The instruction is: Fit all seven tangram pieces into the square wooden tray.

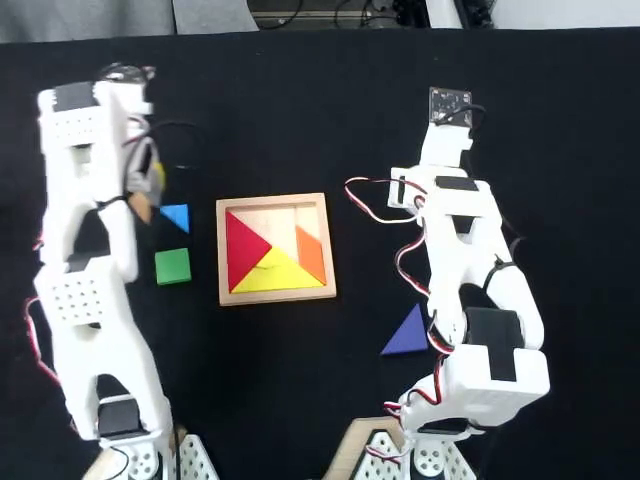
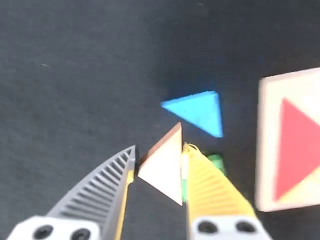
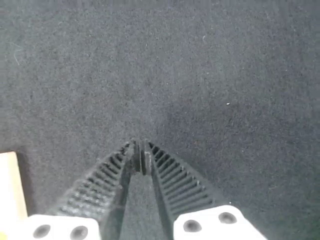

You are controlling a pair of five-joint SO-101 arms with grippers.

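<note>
Because the triangular piece (image 2: 162, 170) is thin, stiff, light wood with smooth faces, I grip it across two edges near its middle, so that it cannot pivot or slip out. My left gripper (image 2: 160, 150) pinches this piece between its jaws above the black table (image 1: 300, 120), just beside the blue triangle (image 2: 197, 111) and apart from the tray (image 1: 272, 200). The piece shows a pale face and a brown edge; its painted face is probably brown, though the angle is poor. The tray already contains a red triangle (image 1: 243, 248), a yellow triangle (image 1: 280, 272) and an orange piece (image 1: 310, 252). My right gripper (image 3: 138, 157) is pressed together on nothing.
</note>
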